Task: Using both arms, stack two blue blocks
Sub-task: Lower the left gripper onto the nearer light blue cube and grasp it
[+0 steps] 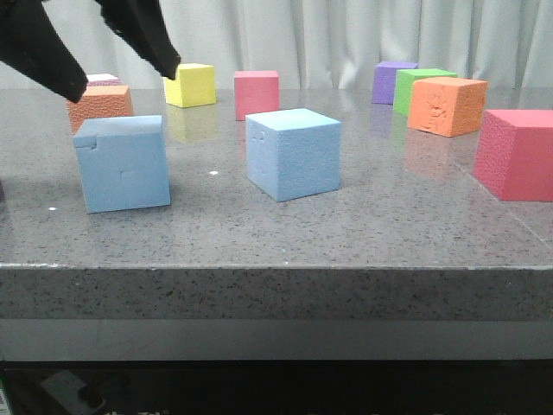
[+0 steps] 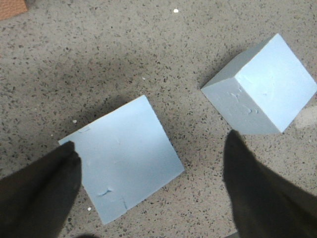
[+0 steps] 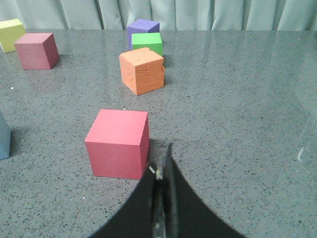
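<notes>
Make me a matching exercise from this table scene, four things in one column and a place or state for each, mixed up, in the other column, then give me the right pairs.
Things:
1. left gripper
2. right gripper
3. chipped blue block
4. yellow cube

Places or states:
A. at the far side of the table, beside a pink cube
B. shut, holding nothing
C. open, above a blue block
D. on the table, left of the plainer blue block, not stacked

Pairs: 1-C, 2-B, 3-D, 4-A
</notes>
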Controlling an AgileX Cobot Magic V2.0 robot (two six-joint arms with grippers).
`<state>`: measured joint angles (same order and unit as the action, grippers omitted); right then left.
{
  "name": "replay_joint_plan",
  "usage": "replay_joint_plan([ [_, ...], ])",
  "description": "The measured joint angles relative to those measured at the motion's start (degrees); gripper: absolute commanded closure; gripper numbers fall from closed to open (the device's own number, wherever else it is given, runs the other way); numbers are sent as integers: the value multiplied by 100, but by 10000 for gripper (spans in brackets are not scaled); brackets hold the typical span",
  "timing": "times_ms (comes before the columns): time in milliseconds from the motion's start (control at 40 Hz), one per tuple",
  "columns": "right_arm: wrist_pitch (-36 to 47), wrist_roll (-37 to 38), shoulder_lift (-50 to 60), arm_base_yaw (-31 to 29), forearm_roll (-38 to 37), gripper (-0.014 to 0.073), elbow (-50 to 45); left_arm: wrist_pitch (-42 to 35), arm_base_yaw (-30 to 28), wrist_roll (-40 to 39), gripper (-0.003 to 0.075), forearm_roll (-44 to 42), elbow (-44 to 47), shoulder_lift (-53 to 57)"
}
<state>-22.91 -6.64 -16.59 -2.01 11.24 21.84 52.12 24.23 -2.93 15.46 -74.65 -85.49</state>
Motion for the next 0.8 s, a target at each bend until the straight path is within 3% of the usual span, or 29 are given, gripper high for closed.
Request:
replay_joint_plan([
  [801, 0, 0, 0, 53, 0, 665, 0, 653, 0, -726, 67, -279, -502, -678],
])
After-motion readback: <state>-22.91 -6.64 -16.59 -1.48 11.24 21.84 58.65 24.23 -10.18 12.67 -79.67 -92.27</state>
